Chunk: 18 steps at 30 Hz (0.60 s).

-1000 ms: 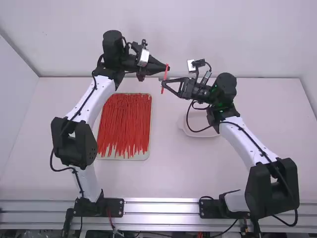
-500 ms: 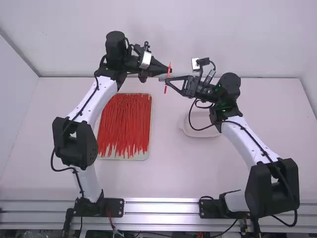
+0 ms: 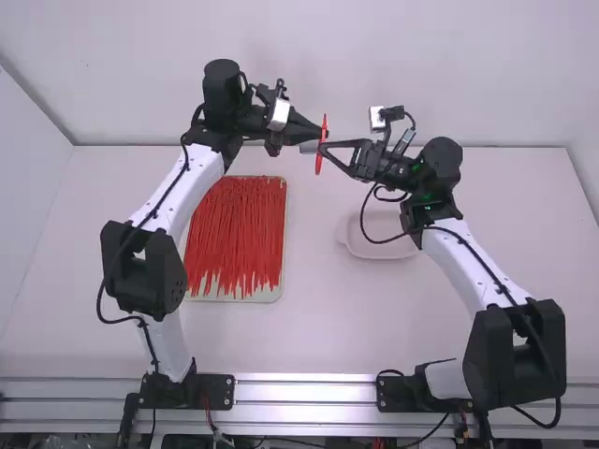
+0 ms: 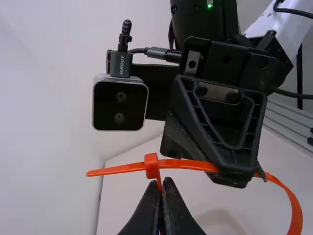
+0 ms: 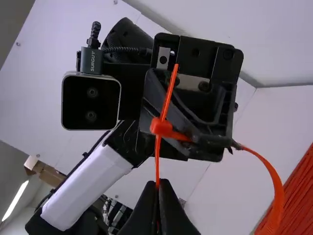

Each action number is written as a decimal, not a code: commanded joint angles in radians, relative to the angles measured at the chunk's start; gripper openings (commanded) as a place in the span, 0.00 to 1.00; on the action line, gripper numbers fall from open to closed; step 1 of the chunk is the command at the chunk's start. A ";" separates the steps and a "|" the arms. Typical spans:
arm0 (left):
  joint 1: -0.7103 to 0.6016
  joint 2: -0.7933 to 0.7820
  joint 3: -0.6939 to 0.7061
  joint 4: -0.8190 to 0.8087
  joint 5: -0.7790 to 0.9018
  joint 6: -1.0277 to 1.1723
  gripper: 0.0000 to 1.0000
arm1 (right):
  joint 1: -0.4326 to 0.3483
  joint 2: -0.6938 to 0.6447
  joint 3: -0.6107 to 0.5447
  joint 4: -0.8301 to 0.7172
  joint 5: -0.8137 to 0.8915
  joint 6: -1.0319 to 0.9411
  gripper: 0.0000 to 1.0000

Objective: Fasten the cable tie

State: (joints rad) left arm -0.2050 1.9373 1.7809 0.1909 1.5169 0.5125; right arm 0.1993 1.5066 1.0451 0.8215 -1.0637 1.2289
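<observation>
**Orange plastic cable tie [image 3: 320,150] pinched between both arms, high above the table**

I have the tie up in the air over the far side of the white table [image 3: 309,327], well apart from the beige tray of spare red ties [image 3: 239,298]. The left fingers [image 4: 157,195] are pressed together on it just beneath its square locking head [image 4: 151,164]. The right fingers [image 5: 157,195] are clamped on the strap close by. In the right wrist view a thin tip sticks out past the head while the rest of the strap sweeps round in a curve. From that I judge the tail is already threaded and the step in hand is cinching the loop. I cannot tell for certain which side of the head feeds that loop.

To do it well I would hold the left arm rigid as the anchor. I would draw the strap with the right arm straight along the head's slot, never sideways, so the teeth catch cleanly. The pull should be slow, because the strap is thin and slick and may slide out of the grip. The two sets of fingers sit almost touching, so I would separate them along one line only.
</observation>
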 commanded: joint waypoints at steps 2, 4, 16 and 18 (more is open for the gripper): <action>-0.019 -0.003 -0.008 0.001 0.050 0.001 0.02 | -0.041 0.006 -0.003 0.009 0.053 0.017 0.00; -0.016 -0.003 -0.008 0.001 0.050 0.000 0.02 | -0.050 0.006 -0.003 0.010 0.063 0.025 0.00; -0.033 -0.003 -0.008 -0.003 0.050 0.000 0.02 | -0.055 0.006 -0.003 0.018 0.106 0.032 0.00; -0.031 -0.003 -0.008 -0.007 0.050 0.001 0.02 | -0.057 0.006 -0.003 0.021 0.108 0.032 0.00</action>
State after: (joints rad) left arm -0.2203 1.9373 1.7809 0.1852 1.4807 0.5121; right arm 0.1745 1.5066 1.0451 0.8349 -1.0523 1.2552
